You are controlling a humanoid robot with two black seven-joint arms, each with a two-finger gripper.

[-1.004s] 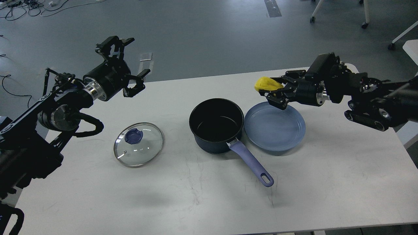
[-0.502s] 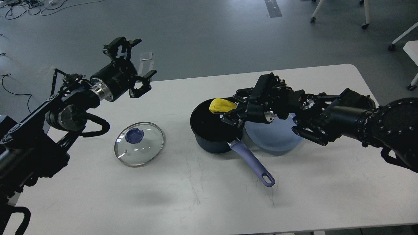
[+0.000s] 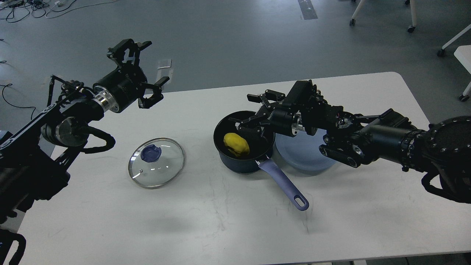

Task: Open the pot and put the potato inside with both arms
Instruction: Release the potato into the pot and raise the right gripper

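The dark navy pot (image 3: pixel 235 167) stands uncovered at the table's middle, its lavender handle (image 3: pixel 285 184) pointing toward the front right. The yellow potato (image 3: pixel 236 144) lies inside the pot on its black bottom. My right gripper (image 3: pixel 254 112) is open and empty, spread just above the pot's far right rim. My left gripper (image 3: pixel 141 73) is open and empty, held high over the table's far left edge, well away from the pot.
The round glass lid (image 3: pixel 156 163) with a purple knob lies flat on the white table (image 3: pixel 235 228) left of the pot. A flat blue plate (image 3: pixel 307 154) sits right of the pot, partly under my right arm. Chair legs stand on the floor behind.
My right gripper has opened and let go of the potato, which dropped from above the rim into the pot. My left gripper stayed where it was.
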